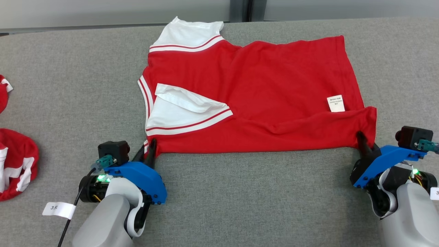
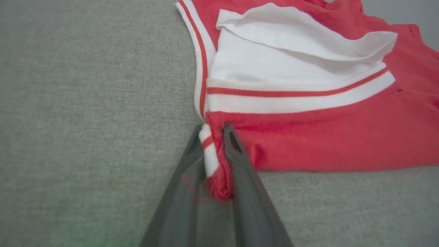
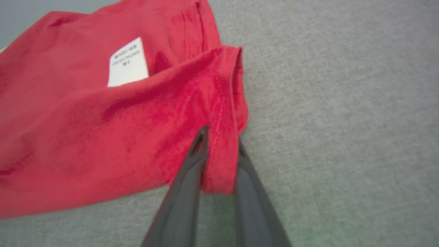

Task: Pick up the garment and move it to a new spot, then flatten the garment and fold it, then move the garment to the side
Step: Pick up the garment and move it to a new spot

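Red shirt (image 1: pixel 260 92) with white striped sleeves lies spread flat on the grey table (image 1: pixel 240 199), mid head view, neck end toward the robot's left, hem end toward its right. Near long edge is rolled over a bit and covers the bottom of a white label (image 1: pixel 335 103).

Left gripper (image 1: pixel 149 145): nearly closed, clamped on the shirt's near left corner. Left wrist view shows a bunch of red cloth plus a strip of striped trim (image 2: pixel 209 151) squeezed between the two fingers (image 2: pixel 241 164), with only the cloth's thickness between them.

Right gripper (image 1: pixel 362 139): nearly closed too, clamped on the near right corner at the hem. Right wrist view shows a fold of red hem pinched between the fingers (image 3: pixel 190 175), tips sunk into the cloth.

Both arms sit low on the near side of the table, well apart, with the shirt's near edge running between them.

Other stuff: red-and-white clothes (image 1: pixel 15 161) at the far left edge, well apart from the shirt. White tag (image 1: pixel 58 209) on a black cable beside the left arm. Table between the arms is bare grey fabric.
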